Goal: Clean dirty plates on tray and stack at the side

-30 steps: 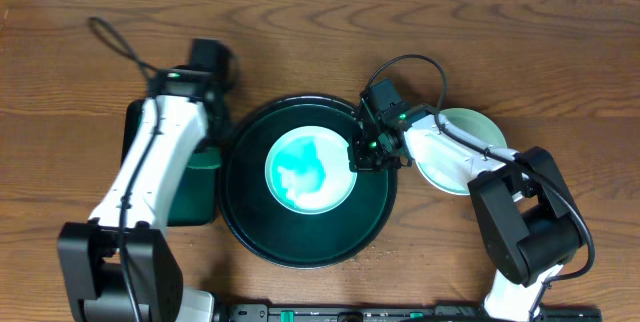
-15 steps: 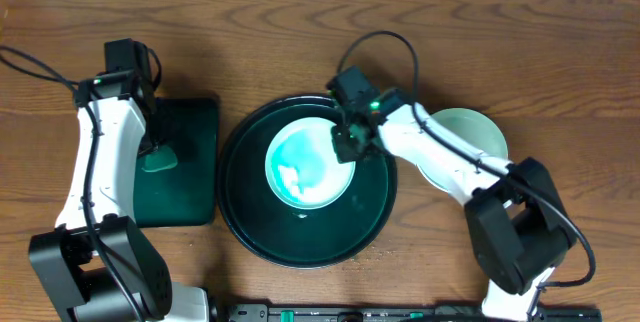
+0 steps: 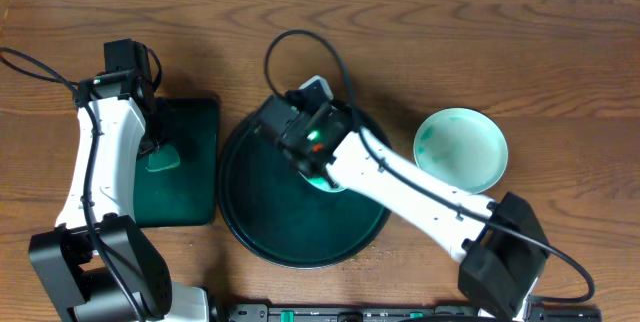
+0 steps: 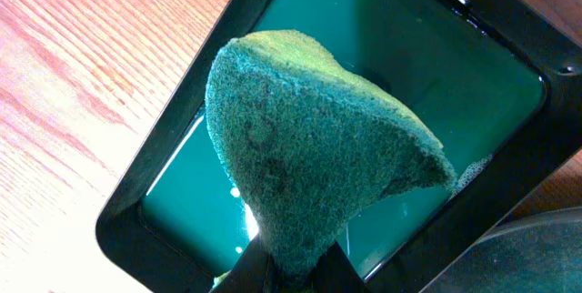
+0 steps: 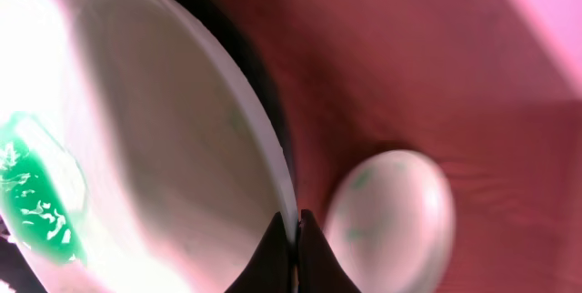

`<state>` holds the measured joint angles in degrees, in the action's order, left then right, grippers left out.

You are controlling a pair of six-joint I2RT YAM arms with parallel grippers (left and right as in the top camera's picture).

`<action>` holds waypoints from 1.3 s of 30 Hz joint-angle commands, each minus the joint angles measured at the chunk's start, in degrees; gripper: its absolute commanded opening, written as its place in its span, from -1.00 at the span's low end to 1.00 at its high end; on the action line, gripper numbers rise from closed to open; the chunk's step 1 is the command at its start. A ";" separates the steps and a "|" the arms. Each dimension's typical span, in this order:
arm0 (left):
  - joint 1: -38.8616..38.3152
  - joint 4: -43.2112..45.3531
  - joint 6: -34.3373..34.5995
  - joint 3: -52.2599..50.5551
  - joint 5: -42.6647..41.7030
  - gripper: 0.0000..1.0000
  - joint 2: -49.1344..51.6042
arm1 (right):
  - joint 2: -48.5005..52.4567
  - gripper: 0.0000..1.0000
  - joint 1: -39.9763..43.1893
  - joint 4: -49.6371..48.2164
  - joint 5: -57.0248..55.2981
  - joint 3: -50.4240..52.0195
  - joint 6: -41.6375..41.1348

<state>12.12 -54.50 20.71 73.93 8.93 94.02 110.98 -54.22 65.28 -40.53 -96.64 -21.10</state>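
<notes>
The round dark tray (image 3: 250, 224) sits mid-table. My right gripper (image 3: 306, 149) reaches over its far part and is shut on the rim of a plate (image 5: 164, 129), holding it tilted. That plate has a green smear low on its face. From overhead only a sliver of its aqua (image 3: 326, 179) shows under the arm. A mint plate (image 3: 462, 149) with green smears on its left edge lies on the wood right of the tray; it also shows in the right wrist view (image 5: 393, 209). My left gripper (image 4: 296, 261) is shut on a green sponge (image 4: 309, 147) over the rectangular tray.
The rectangular dark green tray (image 3: 190, 200) holds teal liquid (image 4: 427, 65) and lies left of the round tray. The right arm's cable (image 3: 300, 47) loops above the round tray. Bare wood tabletop (image 3: 560, 82) lies to the far right.
The right arm has risen over the round tray, tipping the plate up by its rim. The left arm moved out over the rectangular tray with the sponge, then stayed still.
</notes>
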 commanded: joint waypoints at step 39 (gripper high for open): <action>0.09 -1.62 -0.94 -0.33 0.04 -0.85 0.42 | -9.14 -0.98 19.98 -2.69 48.28 -6.75 8.44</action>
<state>12.12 -55.66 20.71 73.93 8.93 94.02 107.74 -41.23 62.35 -6.98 -102.19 -14.81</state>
